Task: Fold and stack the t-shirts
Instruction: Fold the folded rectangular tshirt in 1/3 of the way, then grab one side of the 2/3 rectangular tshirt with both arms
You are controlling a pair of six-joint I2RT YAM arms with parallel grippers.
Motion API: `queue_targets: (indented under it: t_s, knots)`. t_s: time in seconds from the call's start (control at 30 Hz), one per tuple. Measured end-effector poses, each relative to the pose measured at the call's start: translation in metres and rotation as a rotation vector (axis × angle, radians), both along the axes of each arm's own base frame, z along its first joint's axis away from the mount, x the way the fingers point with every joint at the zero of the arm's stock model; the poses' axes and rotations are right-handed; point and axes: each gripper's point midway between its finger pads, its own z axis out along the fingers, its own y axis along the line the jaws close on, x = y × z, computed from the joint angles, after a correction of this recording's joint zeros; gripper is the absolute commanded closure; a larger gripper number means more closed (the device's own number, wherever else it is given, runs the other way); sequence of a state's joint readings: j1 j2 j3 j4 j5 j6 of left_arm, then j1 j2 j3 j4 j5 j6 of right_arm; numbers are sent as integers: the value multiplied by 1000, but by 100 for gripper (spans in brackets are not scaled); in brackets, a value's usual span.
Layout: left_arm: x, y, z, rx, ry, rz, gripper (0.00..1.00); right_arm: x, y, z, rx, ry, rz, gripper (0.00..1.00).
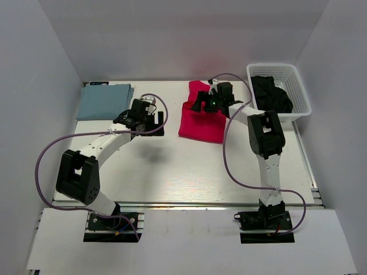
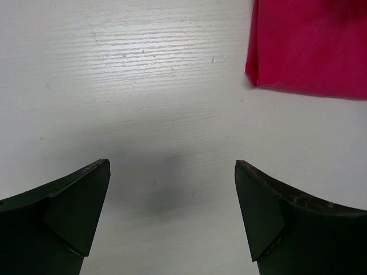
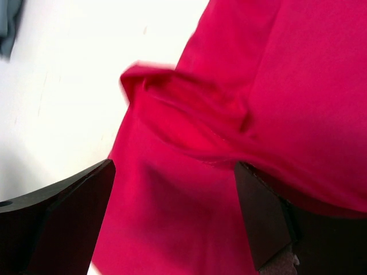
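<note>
The crimson red t-shirt (image 1: 200,121) lies partly folded at the back middle of the table. My right gripper (image 1: 202,105) hovers over its upper part, jaws open and holding nothing. In the right wrist view the red t-shirt (image 3: 275,86) fills the frame, with a raised fold of cloth (image 3: 183,109) just beyond the right gripper (image 3: 172,163). The pale blue-grey t-shirt (image 1: 106,100) lies folded at the back left. My left gripper (image 1: 157,121) is open and empty over bare table, left of the red shirt. In the left wrist view the red shirt's corner (image 2: 309,46) shows at the top right.
A white lattice basket (image 1: 301,91) with dark clothes (image 1: 269,94) inside stands at the back right. White walls close in the table on the left, back and right. A corner of the pale blue shirt (image 3: 8,23) shows in the right wrist view.
</note>
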State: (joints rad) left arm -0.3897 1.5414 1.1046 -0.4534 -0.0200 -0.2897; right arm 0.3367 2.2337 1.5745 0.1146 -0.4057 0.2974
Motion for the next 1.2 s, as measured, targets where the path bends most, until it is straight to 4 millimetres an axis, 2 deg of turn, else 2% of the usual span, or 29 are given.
queue_targets:
  t_s: [0.3,0.37,0.47,0.57,0.7,0.77,0.93,1.03,1.07,1.2]
  knots:
    - [-2,3,-2,13,13,15,0,73,-5,25,5,-128,-161,10]
    - [-2,3,-3,14,15,15,0,82,-9,35,13,-147,-177,10]
    - [0,-2,-5,16,23,5,0,84,-18,42,13,-152,-196,10]
    - [10,-15,-10,-7,37,-30,0,65,-30,40,-6,-110,-208,10]
    - [25,-40,-23,-61,54,-99,2,10,-58,42,-37,-23,-230,10]
    - [31,-54,-31,-96,69,-140,6,-17,-71,49,-42,3,-243,10]
    - [50,-87,-49,-181,90,-230,17,-67,-98,53,-38,65,-273,10]
    - [61,-105,-61,-211,98,-269,20,-86,-108,38,-26,136,-279,10]
    - [63,-109,-65,-216,104,-277,26,-93,-111,29,-21,170,-281,10]
    - [59,-119,-83,-217,136,-300,36,-119,-116,-2,-3,304,-278,10]
